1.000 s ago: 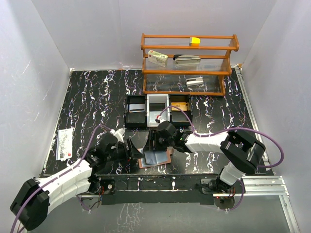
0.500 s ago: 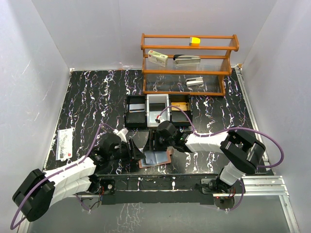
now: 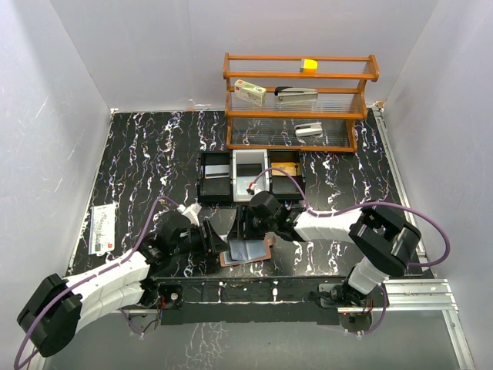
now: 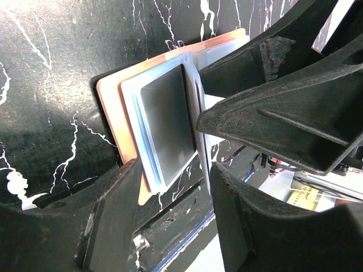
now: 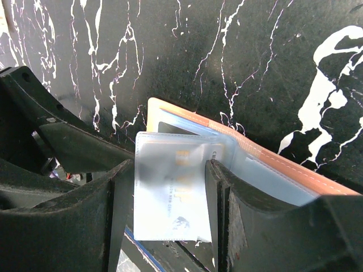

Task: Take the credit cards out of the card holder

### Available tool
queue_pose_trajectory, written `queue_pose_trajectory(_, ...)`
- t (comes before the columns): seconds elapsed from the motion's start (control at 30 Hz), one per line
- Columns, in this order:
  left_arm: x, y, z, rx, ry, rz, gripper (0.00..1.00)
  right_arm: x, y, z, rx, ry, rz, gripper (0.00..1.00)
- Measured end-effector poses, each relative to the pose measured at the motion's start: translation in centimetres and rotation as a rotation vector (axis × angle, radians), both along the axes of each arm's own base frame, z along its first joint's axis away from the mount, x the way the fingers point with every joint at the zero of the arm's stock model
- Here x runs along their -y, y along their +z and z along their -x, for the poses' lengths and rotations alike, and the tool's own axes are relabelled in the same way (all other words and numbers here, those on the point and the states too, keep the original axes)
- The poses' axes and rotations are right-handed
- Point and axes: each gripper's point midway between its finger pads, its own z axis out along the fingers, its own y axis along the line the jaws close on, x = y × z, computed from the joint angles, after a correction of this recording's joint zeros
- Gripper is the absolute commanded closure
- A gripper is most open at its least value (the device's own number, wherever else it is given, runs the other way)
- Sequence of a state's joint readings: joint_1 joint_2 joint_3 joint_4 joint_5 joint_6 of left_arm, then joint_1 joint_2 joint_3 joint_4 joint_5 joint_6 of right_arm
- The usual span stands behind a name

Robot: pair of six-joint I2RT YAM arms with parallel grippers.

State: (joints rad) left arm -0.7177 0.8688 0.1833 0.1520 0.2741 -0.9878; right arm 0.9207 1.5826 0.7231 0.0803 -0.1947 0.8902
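Looked like a robotics lab test cell to me. Plain white panel walls (image 3: 77, 116) boxed in a black marbled tabletop (image 3: 154, 154). The left arm (image 3: 108, 281) and right arm (image 3: 331, 225) sat mounted at the near edge by an aluminium rail (image 3: 420, 291), trailing purple cables (image 3: 339, 210). A wooden rack (image 3: 296, 116) of props, like a stapler (image 3: 296, 93), stood at the back.

Open card holder (image 4: 110, 107), dark card (image 4: 167, 127) showing, sits between the left pincer's (image 4: 173, 170) fingers.

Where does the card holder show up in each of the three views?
Top external: card holder low centre, near the front edge of the table.
Left wrist: card holder at centre, lying open.
Right wrist: card holder centre to lower right, a card visible inside.
Shared landmark: the black, white-veined table under it.
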Motion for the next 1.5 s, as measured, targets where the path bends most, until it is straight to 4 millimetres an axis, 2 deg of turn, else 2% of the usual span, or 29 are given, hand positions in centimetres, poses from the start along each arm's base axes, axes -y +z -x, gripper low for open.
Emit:
queue_pose_trajectory(0.23, -0.1, -0.6, 0.1, -0.018, 0.001, -0.017, 0.54, 0.0, 0.0, 0.0, -0.002, 0.002, -0.003, 0.51)
queue_pose_trajectory(0.8, 0.1, -0.3, 0.0, -0.01, -0.002, -0.013, 0.46, 0.0, 0.1, 0.1, -0.007, 0.005, -0.007, 0.51)
queue_pose_trajectory(1.0, 0.1, 0.1, 0.0, 0.001, -0.001, -0.005, 0.48, 0.0, 0.1, 0.0, -0.008, 0.004, -0.008, 0.51)
queue_pose_trajectory(1.3, 0.0, -0.9, 0.2, -0.031, -0.005, -0.034, 0.51, 0.0, 0.1, 0.0, -0.009, 0.004, -0.009, 0.52)
queue_pose_trajectory(1.5, 0.1, -0.8, 0.1, -0.028, -0.004, -0.031, 0.5, 0.3, 0.0, 0.1, -0.01, 0.003, -0.014, 0.54)
